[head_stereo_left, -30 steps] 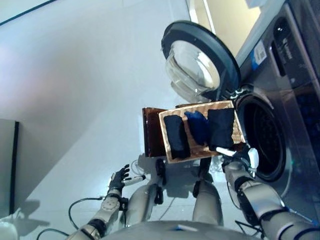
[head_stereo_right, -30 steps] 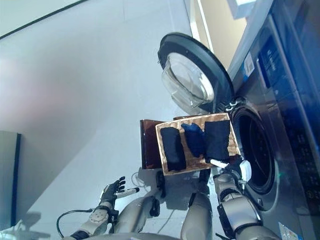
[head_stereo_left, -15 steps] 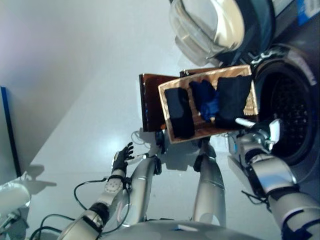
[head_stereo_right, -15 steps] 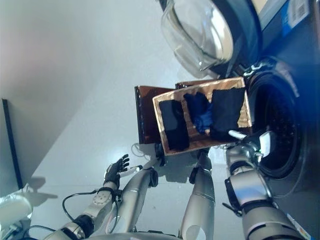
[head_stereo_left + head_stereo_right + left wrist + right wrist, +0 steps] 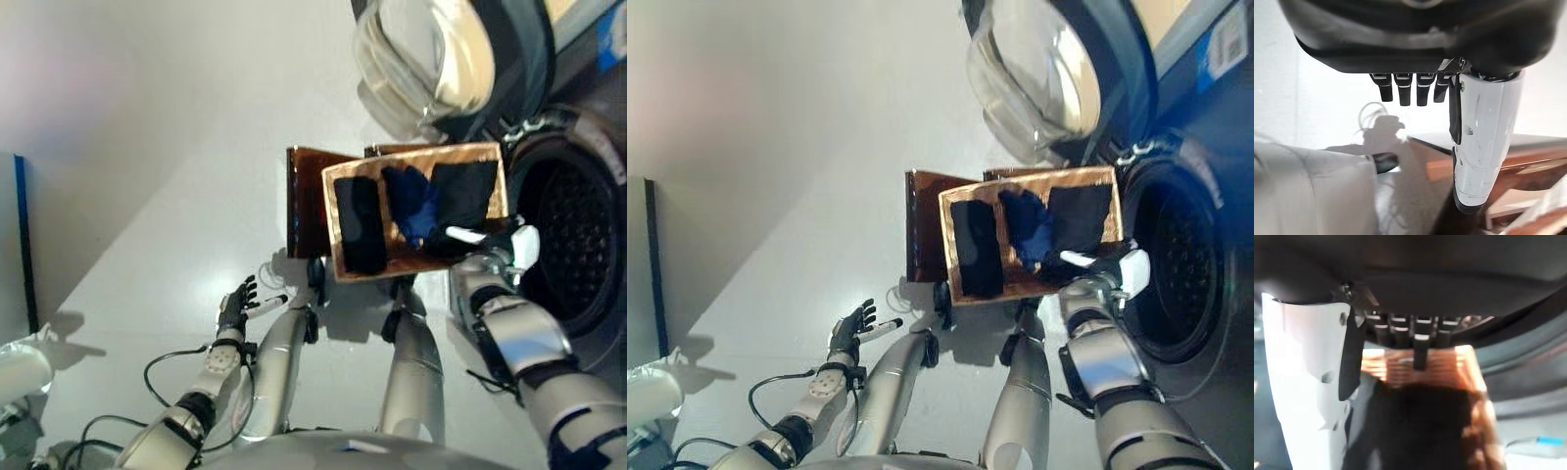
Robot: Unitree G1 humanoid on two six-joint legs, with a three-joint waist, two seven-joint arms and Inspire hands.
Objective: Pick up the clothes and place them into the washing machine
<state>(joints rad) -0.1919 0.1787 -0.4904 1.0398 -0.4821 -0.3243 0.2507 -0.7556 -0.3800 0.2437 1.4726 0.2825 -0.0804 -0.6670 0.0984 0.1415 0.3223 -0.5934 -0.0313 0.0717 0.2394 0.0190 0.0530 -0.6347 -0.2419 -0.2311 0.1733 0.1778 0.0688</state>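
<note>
Left eye view: open right hand (image 5: 493, 257) over basket (image 5: 343, 264) of clothes (image 5: 361, 223), washing machine (image 5: 568, 245) door (image 5: 431, 59) ajar beside

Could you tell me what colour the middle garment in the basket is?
Blue garment, best seen in the left eye view.

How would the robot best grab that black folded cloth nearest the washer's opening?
Probably from above, at the near edge of the black folded cloth. It lies flat in the woven tray, next to the drum opening, and the right hand already hovers by that corner with open fingers. Pinching the edge should lift it without touching the rumpled blue garment beside it.
</note>
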